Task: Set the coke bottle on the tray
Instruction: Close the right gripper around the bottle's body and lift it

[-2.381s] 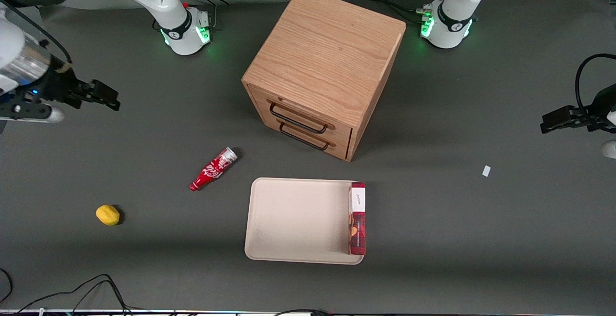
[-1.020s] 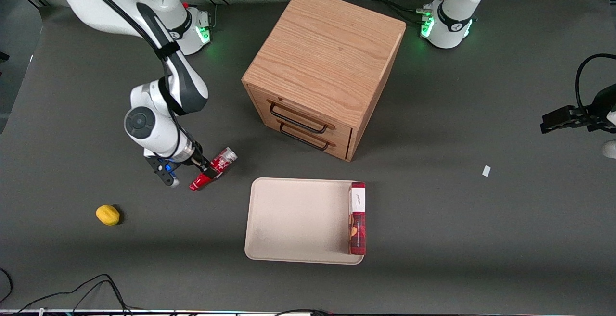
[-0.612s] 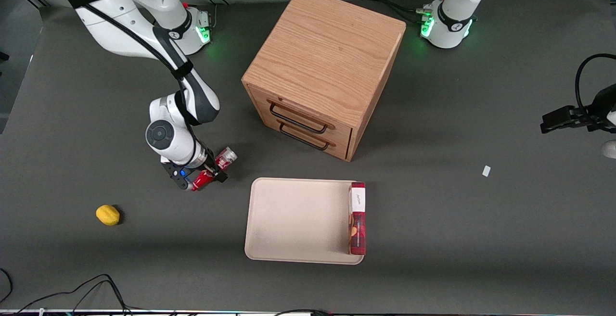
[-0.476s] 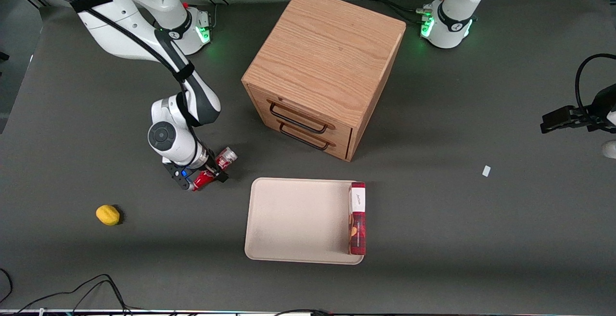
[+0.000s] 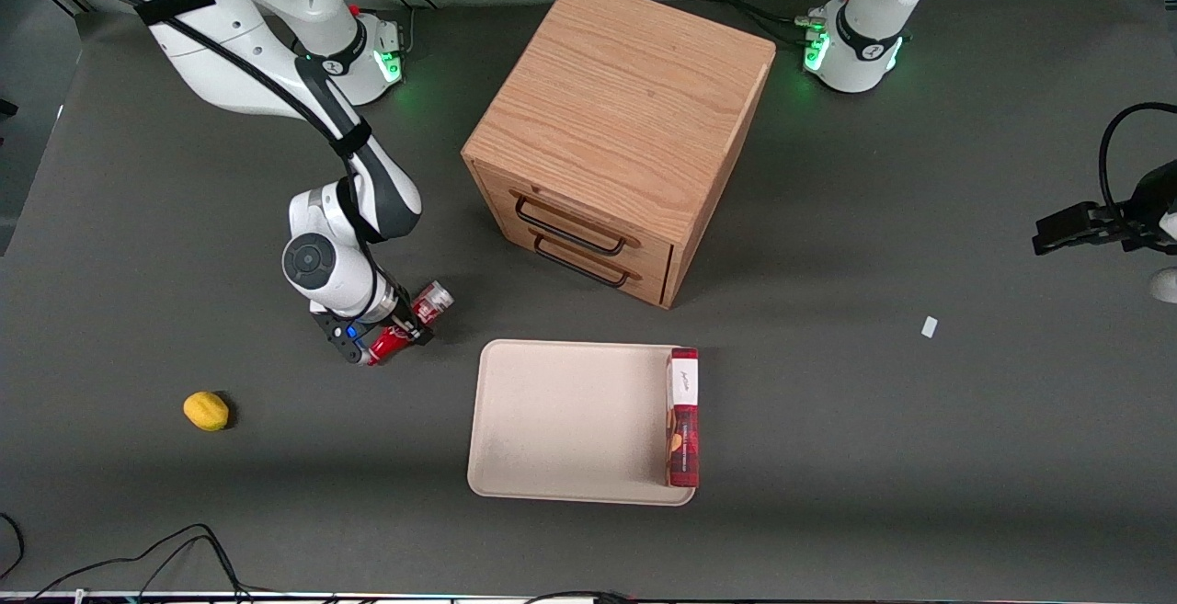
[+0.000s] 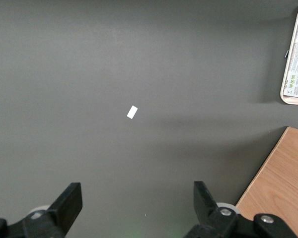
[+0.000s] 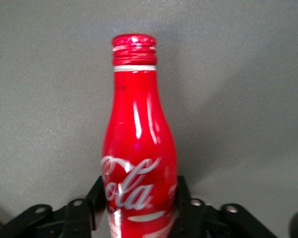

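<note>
The coke bottle (image 7: 139, 144) lies lengthwise on the plain grey desk (image 7: 248, 74), its red cap pointing away from the claw (image 7: 139, 198). A thin white ring sits just under the cap, and white script lettering crosses the wider body. The claw's black fingers (image 7: 96, 196) stand one on each side of that body, pressed against it at the lettering.
</note>
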